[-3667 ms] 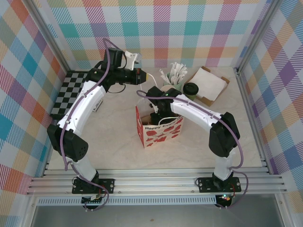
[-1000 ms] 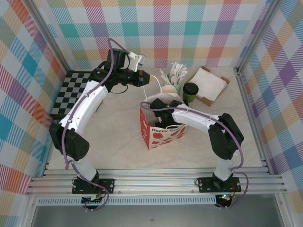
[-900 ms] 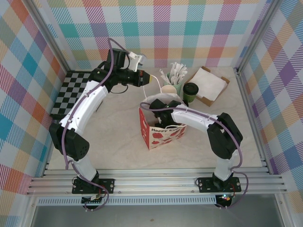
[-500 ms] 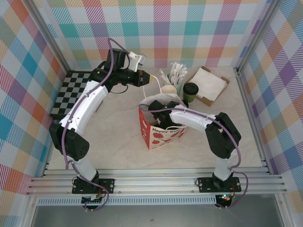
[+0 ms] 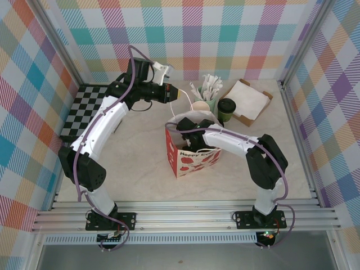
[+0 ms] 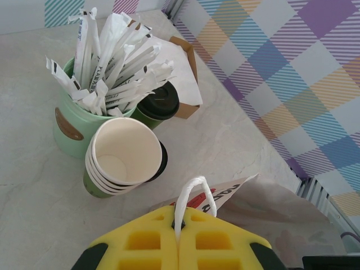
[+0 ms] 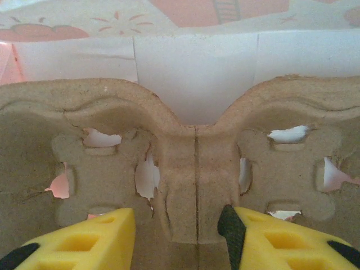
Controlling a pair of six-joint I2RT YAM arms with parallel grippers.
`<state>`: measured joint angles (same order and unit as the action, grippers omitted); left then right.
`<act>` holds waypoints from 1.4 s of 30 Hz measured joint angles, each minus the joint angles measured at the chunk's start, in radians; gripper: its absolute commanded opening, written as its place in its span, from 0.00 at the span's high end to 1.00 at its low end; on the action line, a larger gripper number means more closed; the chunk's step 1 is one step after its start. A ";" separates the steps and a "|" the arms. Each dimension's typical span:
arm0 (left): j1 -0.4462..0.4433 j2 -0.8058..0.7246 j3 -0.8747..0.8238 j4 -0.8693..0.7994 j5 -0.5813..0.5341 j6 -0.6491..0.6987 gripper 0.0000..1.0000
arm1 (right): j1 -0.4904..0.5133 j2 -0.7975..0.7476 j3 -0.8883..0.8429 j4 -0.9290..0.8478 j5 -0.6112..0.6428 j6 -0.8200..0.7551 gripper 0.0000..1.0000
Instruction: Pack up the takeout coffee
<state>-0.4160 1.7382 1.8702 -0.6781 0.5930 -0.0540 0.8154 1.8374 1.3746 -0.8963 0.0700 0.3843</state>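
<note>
Takeout coffee (image 5: pixel 226 106) stands on beige table (image 5: pixel 140 160) amid plaid walls (image 5: pixel 225 39).

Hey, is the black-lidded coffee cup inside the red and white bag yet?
No, the takeout coffee stands outside the bag, beside the cutlery cup.

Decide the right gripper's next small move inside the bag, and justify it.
Probably close the right gripper inside the paper bag: its jaws stand apart around the pulp carrier, the left gripper holds the handle, and the takeout coffee stands outside.
</note>
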 measured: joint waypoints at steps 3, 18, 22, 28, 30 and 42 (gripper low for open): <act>0.000 0.000 -0.002 -0.001 -0.002 0.000 1.00 | 0.000 -0.006 -0.008 0.003 -0.001 0.002 0.62; 0.000 0.000 -0.003 -0.001 -0.003 0.000 1.00 | 0.005 -0.006 -0.038 0.023 -0.003 0.004 0.64; 0.000 0.000 -0.003 -0.001 -0.003 0.000 1.00 | 0.006 -0.006 -0.045 0.028 0.000 0.015 0.64; 0.000 0.000 -0.003 -0.001 -0.002 -0.001 1.00 | 0.013 0.011 -0.046 0.027 0.011 0.027 0.64; 0.000 0.000 -0.004 -0.001 -0.002 -0.001 1.00 | 0.018 0.017 -0.047 0.025 0.019 0.028 0.64; 0.000 0.000 -0.007 0.000 0.001 -0.001 1.00 | 0.037 0.030 -0.047 0.028 0.051 0.043 0.63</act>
<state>-0.4160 1.7382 1.8629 -0.6785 0.5941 -0.0551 0.8520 1.8675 1.3277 -0.8680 0.1207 0.4274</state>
